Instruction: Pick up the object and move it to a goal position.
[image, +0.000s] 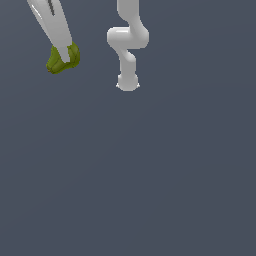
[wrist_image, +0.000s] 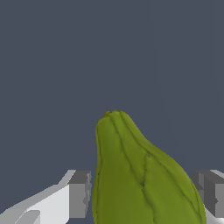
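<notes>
The object (image: 56, 63) is a small olive-green lumpy blob with darker creases, at the upper part of the exterior view's left. My white gripper (image: 65, 57) comes down over it at a slant, and one finger lies across its front. In the wrist view the object (wrist_image: 140, 175) nearly fills the gap between the two grey finger pads (wrist_image: 79, 192), but the pads do not both touch its sides. Its narrow end points away from the camera. The gripper (wrist_image: 144, 197) is open around the object.
The arm's white base and lower links (image: 128, 45) stand at the top middle of the exterior view, to the exterior view's right of the gripper. A plain dark grey-blue floor (image: 150, 175) lies all around.
</notes>
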